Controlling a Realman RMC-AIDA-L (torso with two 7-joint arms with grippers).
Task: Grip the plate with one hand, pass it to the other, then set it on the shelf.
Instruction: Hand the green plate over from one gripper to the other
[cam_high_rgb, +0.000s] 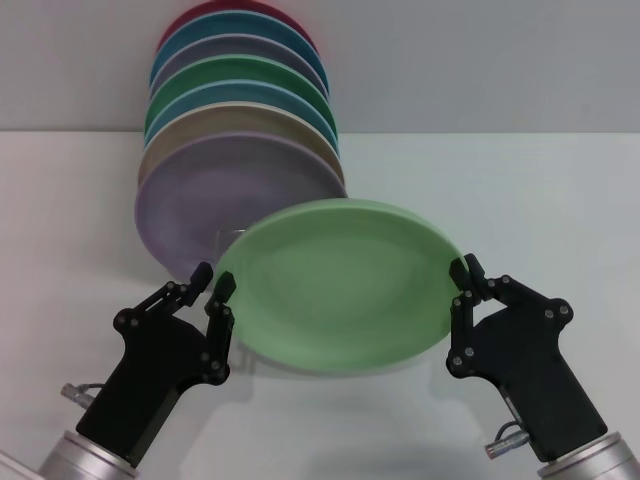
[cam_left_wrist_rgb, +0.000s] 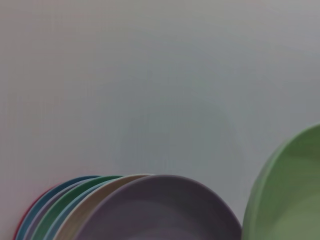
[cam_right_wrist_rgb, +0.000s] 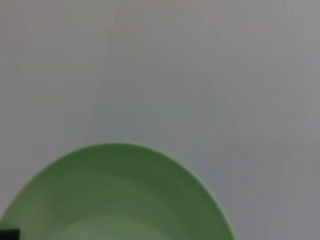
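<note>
The pale mint-green plate (cam_high_rgb: 340, 295) hangs tilted above the table in the middle of the head view. My right gripper (cam_high_rgb: 466, 268) is shut on its right rim. My left gripper (cam_high_rgb: 212, 280) is open at the plate's left rim, and I cannot tell if it touches. The plate also shows in the left wrist view (cam_left_wrist_rgb: 290, 195), off to one side, and fills the low part of the right wrist view (cam_right_wrist_rgb: 125, 195). The shelf's chrome front loop (cam_high_rgb: 226, 236) peeks out just behind the plate's upper left edge; the rest is hidden.
Several plates stand in a row behind, with a lilac plate (cam_high_rgb: 230, 190) in front, then beige, blue, darker green (cam_high_rgb: 250, 80) and more, up to a red one. They also show in the left wrist view (cam_left_wrist_rgb: 160, 210). The white table (cam_high_rgb: 540, 200) lies all around.
</note>
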